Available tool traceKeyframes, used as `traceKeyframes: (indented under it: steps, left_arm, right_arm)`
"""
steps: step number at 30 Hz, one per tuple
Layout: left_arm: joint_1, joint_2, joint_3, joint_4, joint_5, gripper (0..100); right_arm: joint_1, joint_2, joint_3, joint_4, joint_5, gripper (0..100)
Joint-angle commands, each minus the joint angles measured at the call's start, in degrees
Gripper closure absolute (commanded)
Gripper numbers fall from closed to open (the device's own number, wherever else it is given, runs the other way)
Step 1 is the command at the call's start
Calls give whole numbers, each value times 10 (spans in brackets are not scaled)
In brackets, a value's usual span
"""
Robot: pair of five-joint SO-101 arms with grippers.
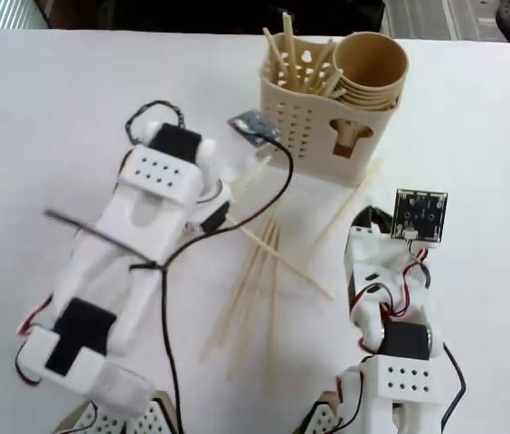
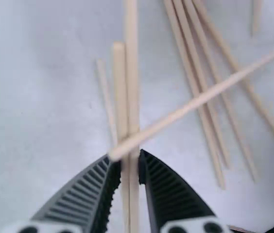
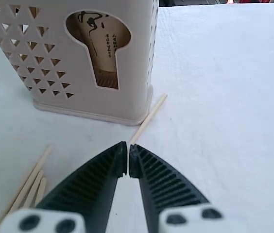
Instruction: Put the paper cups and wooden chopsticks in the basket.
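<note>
At mid-table, pinching two chopsticks (image 2: 132, 73) in the left claw (image 2: 128, 162), under a crossing stick (image 2: 200, 99). Resting the right claw (image 3: 127, 158), pressed together and empty, near the basket (image 1: 305, 117), cups (image 1: 373, 59) inside. Risks flicking that stick away, or dropping one on the lift.

2 white arms (image 1: 151, 194), black cables (image 1: 164, 307), ribbed dark-grey claws (image 2: 128, 162).
</note>
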Motion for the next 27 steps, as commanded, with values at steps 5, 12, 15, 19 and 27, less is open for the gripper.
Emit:
traceKeyframes:
  steps: [5,12,15,19,27]
  left_arm:
    - [-3,-137,-59,-10,-11,978]
    - [-3,-139,-203,-26,-11,978]
    - [-1,-139,-245,-65,-11,979]
    - [1,-139,-259,-157,13,979]
    - [25,-138,-258,-377,105,979]
  right_arm:
    - [4,-9,-5,-11,8,974]
    - [4,-9,-5,-11,8,974]
    - [3,-9,-5,-11,8,974]
    - [3,-9,-5,-11,8,974]
    - [2,-8,-5,-11,8,974]
